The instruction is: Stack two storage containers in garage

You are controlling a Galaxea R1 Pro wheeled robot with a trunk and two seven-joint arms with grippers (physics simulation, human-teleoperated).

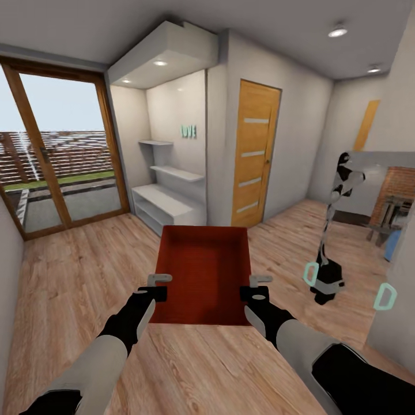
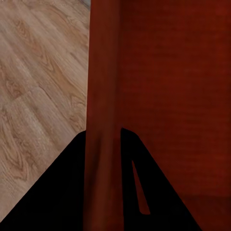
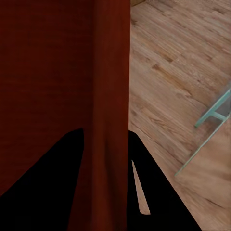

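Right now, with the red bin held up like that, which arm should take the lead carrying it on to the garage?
Neither alone. The left gripper clamps the storage container's left wall and the right gripper clamps its right wall, at matching spots. The hold looks balanced, so both should probably carry it together.

Bright, even daylight from the glass doors (image 1: 63, 155); ceiling spotlights (image 1: 338, 31) glow; edges seem slightly stretched.

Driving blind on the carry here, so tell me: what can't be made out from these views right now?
- Second container and garage: nowhere to be made out; head view faces the living room's wooden door.
- Storage container underside: hidden by its own walls.
- Fireplace: cut by the frame edge.
- Left end effector and right end effector: fingertip contact partly hidden by the bin wall.
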